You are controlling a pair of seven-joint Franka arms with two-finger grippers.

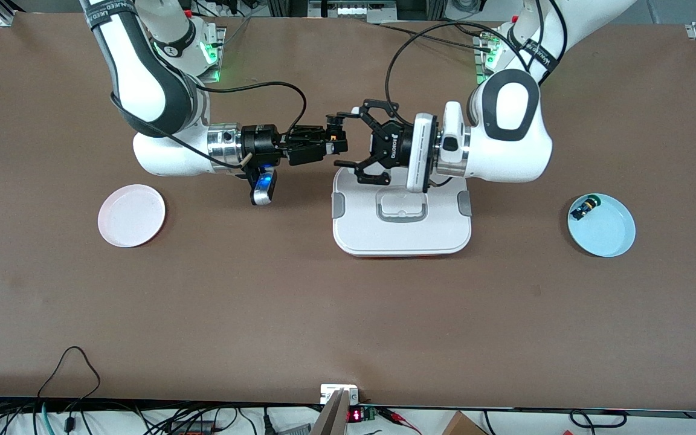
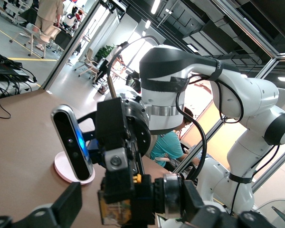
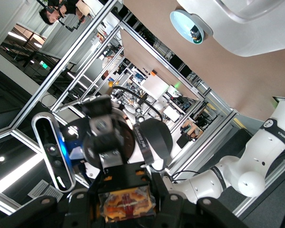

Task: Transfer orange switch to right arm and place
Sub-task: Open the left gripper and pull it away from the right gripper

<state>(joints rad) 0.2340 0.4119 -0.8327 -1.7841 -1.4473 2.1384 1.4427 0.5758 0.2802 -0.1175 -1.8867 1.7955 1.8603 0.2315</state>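
**Two white Frankas — hardware look**

Both arms: glossy white shells, dark grey joint panels, black lettered straps on the upper links, green base lights. Right arm (image 1: 161, 96): shiny silver wrist cylinder, black hand (image 1: 324, 140), silver camera module lit blue beneath, thin black cable looping over. Left arm (image 1: 508, 130): white wrist flange with a flat white plate, black linkage-style hand (image 1: 348, 139) with white lettering — black cable arcing up from it.

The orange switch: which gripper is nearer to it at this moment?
Right. The right gripper is shut on the orange switch, above the white box's edge. The left gripper is open, its fingers around the switch but apart from it.
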